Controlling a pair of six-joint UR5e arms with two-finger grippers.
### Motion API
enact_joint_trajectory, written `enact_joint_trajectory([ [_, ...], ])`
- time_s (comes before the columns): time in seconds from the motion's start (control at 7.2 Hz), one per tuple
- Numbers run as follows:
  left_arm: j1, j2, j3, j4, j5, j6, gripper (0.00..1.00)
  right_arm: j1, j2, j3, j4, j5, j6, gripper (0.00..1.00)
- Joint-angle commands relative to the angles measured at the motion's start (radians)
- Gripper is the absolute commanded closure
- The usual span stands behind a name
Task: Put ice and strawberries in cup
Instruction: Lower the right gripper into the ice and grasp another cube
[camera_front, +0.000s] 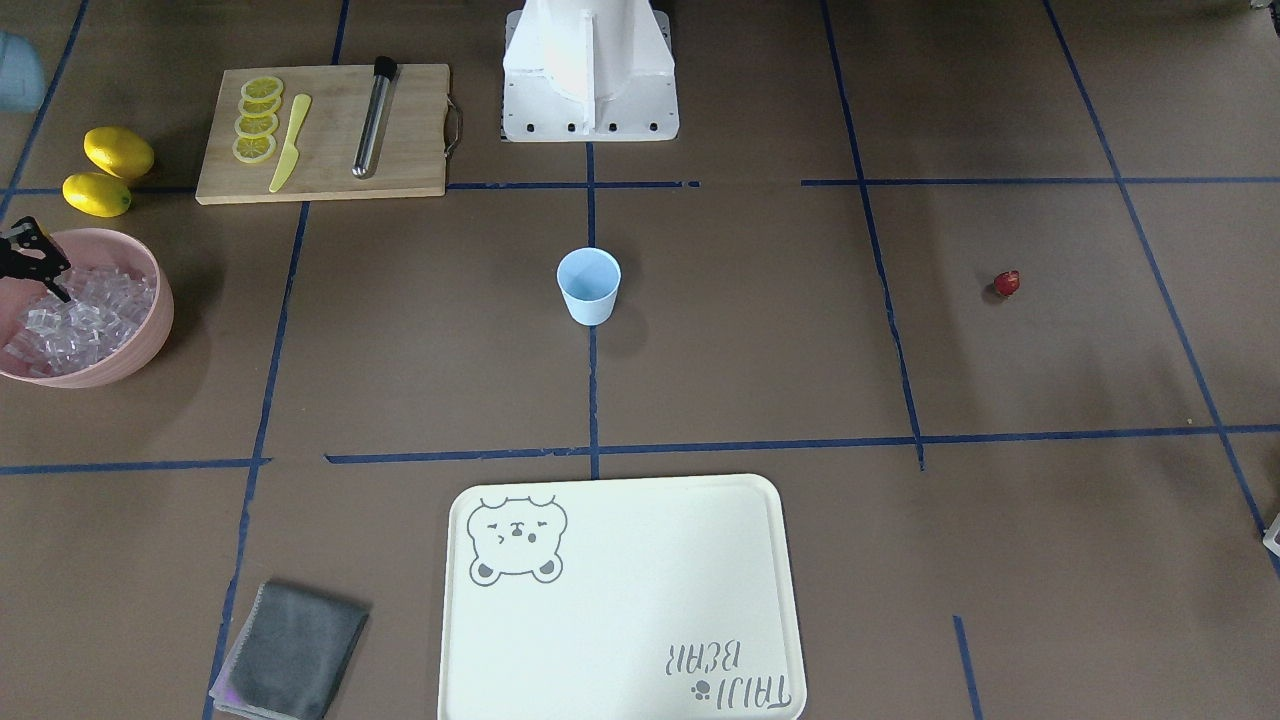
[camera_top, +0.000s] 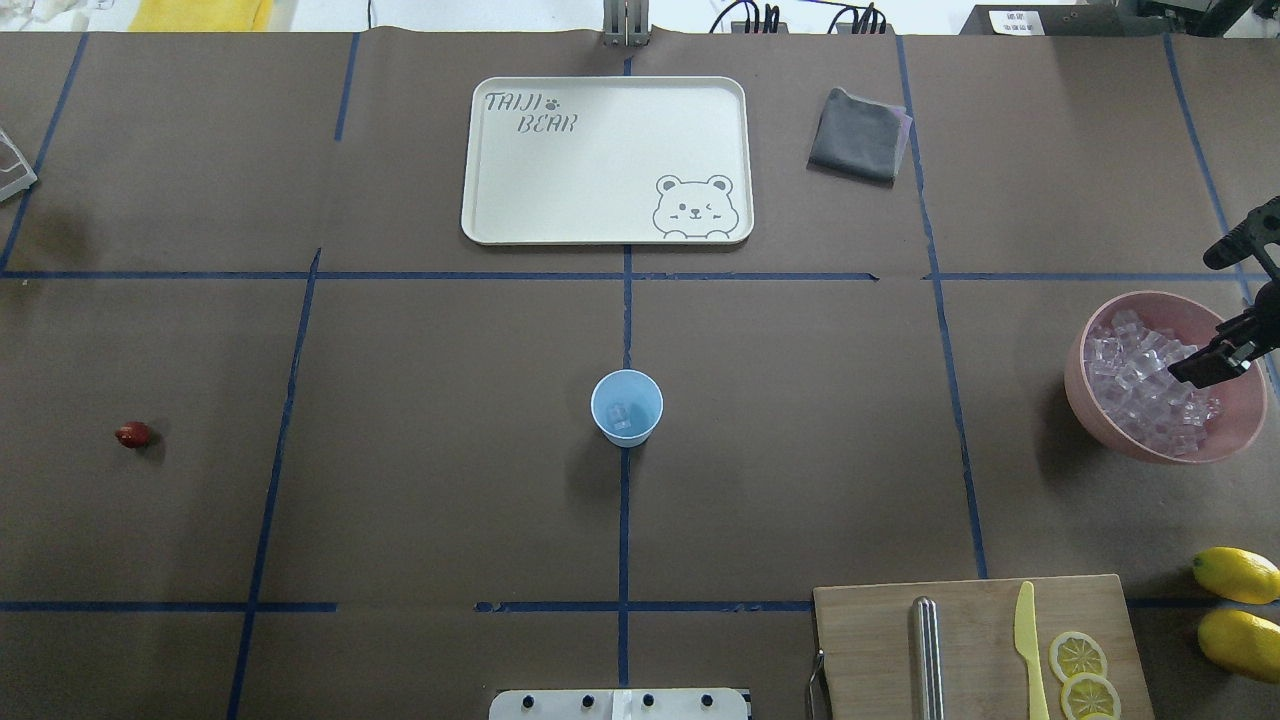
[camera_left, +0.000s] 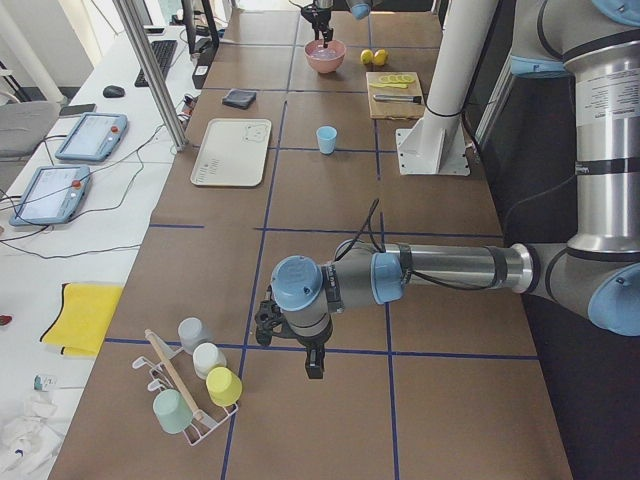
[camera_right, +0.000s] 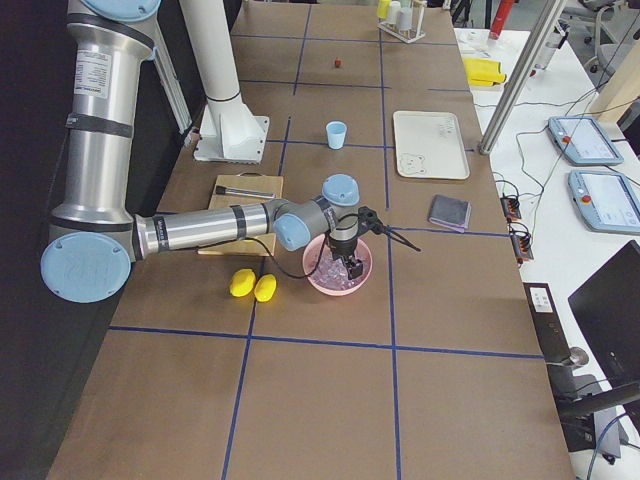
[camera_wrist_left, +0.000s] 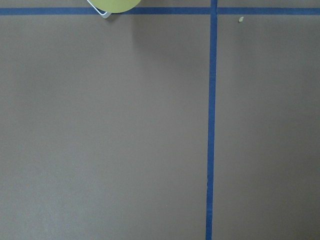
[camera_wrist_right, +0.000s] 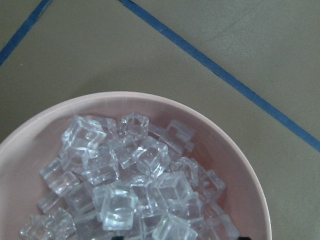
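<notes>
Right gripper (camera_top: 1193, 320) spread wide over pink bowl (camera_top: 1080, 345), one finger down in ice (camera_top: 1135, 385), probably lining up a cube. Cup (camera_top: 626, 405) mid-table, looks like one cube inside. Strawberry (camera_top: 133, 434) far off, left side. Left gripper (camera_left: 300, 350) parked away from the action; grip state, can't tell.

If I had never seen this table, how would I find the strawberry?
Start at the light blue cup in the middle of the brown table. Go far toward the robot's left, away from the pink bowl. The strawberry sits alone there: tiny and red, unlike the bigger yellow lemons.
</notes>
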Motion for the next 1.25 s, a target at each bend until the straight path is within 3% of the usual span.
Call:
enact_joint_trajectory([
  [0.0, 0.000, 0.001, -0.003, 0.000, 0.000, 0.000, 0.00, 0.000, 0.045, -0.042, -0.001, -0.003, 0.000, 0.20],
  [0.56, 0.000, -0.001, -0.009, -0.006, 0.000, 0.000, 0.00, 0.003, 0.036, -0.033, 0.002, 0.014, 0.006, 0.20],
  [0.83, 0.000, -0.001, -0.010, -0.006, 0.000, 0.000, 0.00, 0.024, 0.027, -0.004, -0.006, 0.084, 0.011, 0.20],
  [1.11, 0.000, -0.001, -0.010, -0.006, -0.002, 0.000, 0.00, 0.023, 0.014, -0.014, -0.006, 0.069, 0.006, 0.21],
])
